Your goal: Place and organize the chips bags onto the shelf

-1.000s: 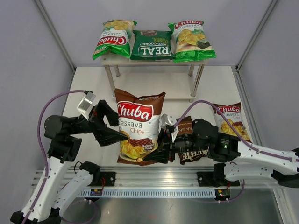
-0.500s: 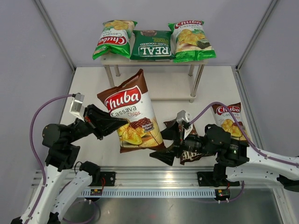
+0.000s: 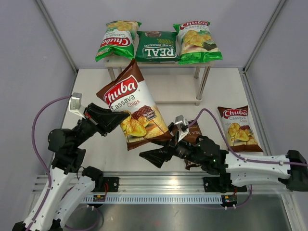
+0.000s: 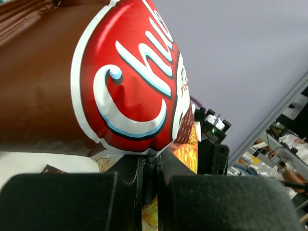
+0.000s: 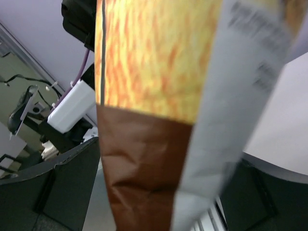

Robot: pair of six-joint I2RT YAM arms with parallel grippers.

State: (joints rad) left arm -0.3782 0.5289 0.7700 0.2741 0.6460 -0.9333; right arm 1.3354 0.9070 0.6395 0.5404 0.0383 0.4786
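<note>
Left end effector [image 3: 121,123] pinching brown-and-white Chuba bag [image 3: 129,103] by its edge, bag tilted mid-frame off the worktop [image 3: 219,91], below shelf [image 3: 178,87]. My right end effector [image 3: 150,158] spread, bag's lower end between its fingers.

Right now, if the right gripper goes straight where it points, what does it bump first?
Probably the brown-and-white Chuba bag that the left gripper holds up: in the right wrist view it fills the space ahead of the open right gripper. How close it is, I cannot tell.
</note>
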